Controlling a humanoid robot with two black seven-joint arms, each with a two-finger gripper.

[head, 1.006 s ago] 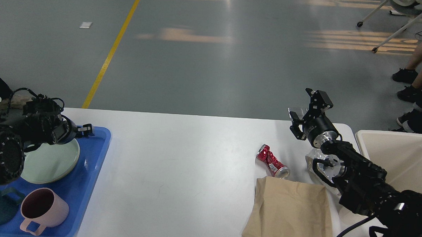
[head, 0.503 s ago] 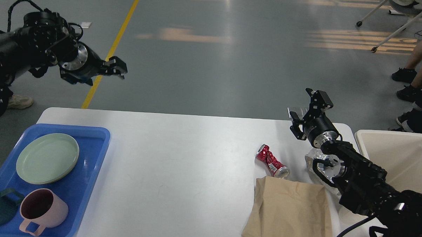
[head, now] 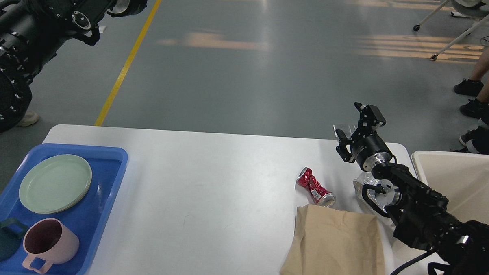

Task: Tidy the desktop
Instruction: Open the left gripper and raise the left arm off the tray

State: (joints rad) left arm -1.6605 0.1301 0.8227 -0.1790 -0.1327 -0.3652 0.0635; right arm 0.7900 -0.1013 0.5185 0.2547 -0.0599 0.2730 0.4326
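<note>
grey workshop floor lies beyond the desktop point(head: 210, 181), which spans the view with a blue tray point(head: 103, 214) at its left end carrying a green plate point(head: 55, 183) and pink mug point(head: 49, 240). my left arm has swung up and away from the tray within the last second, its pincer now out of view, so that side looks finished. my right gripper point(head: 356, 126) hovers, fingers spread and empty, past the crushed red can point(head: 315, 187) and paper bag point(head: 338, 246), likely next for the beige bin point(head: 462, 181).
</note>
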